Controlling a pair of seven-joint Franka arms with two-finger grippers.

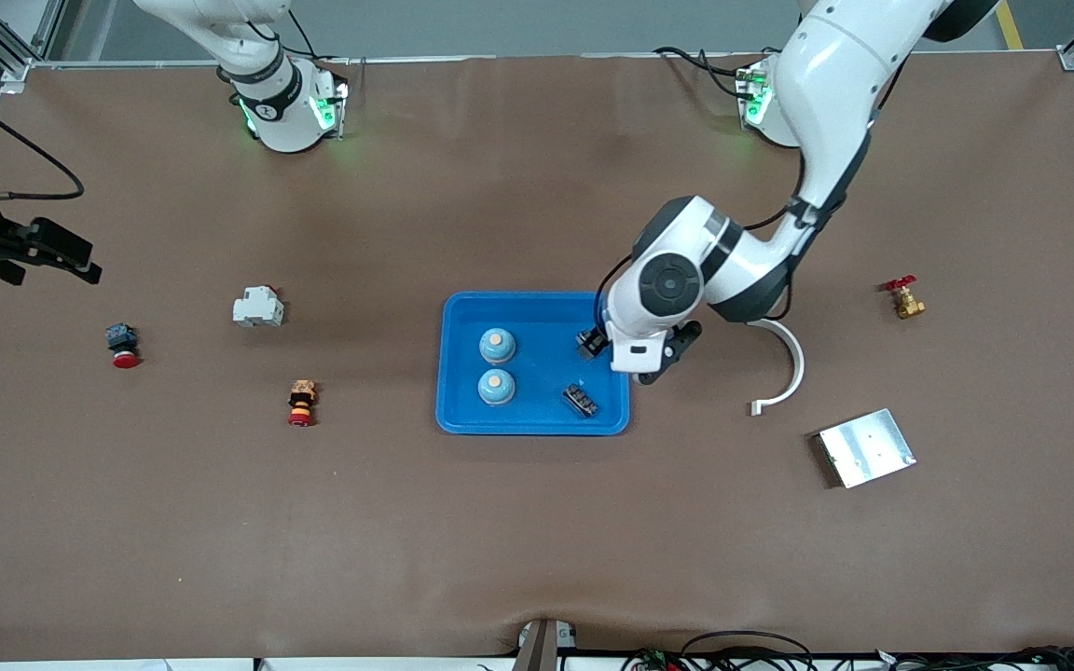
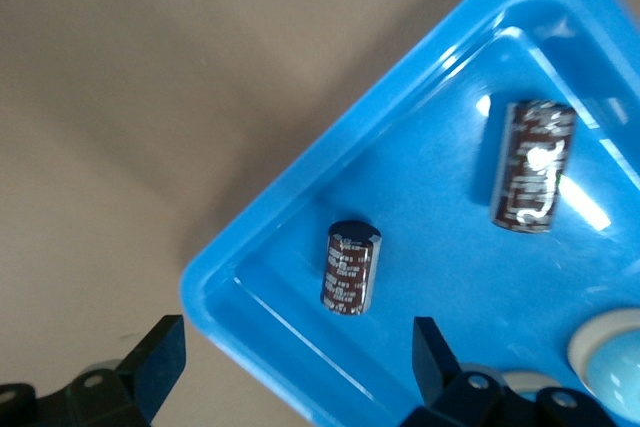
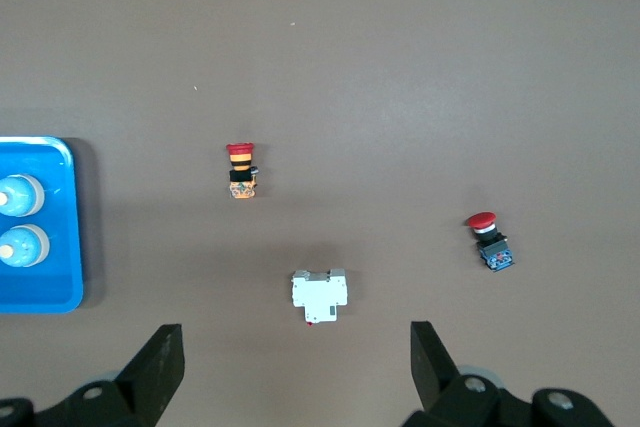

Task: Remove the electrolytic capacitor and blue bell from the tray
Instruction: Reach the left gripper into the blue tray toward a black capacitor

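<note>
Silver plate (image 1: 866, 448) lies nearest the camera, toward the left arm's end. Farther back sits the blue tray (image 1: 462, 410) with two blue bells (image 1: 497, 346) and the capacitors (image 2: 350, 268). Left gripper (image 2: 295, 367) hangs over the tray's corner, fingers spread wide, probably to fit around a capacitor. Right gripper (image 3: 295, 362) moves, fingers spread, above the white block (image 3: 320, 296).

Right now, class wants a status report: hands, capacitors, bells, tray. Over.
Left hand open, low over tray corner, above a capacitor. Right hand open, moving at the right arm's end. Both blue bells in tray. Nothing blocking.
</note>
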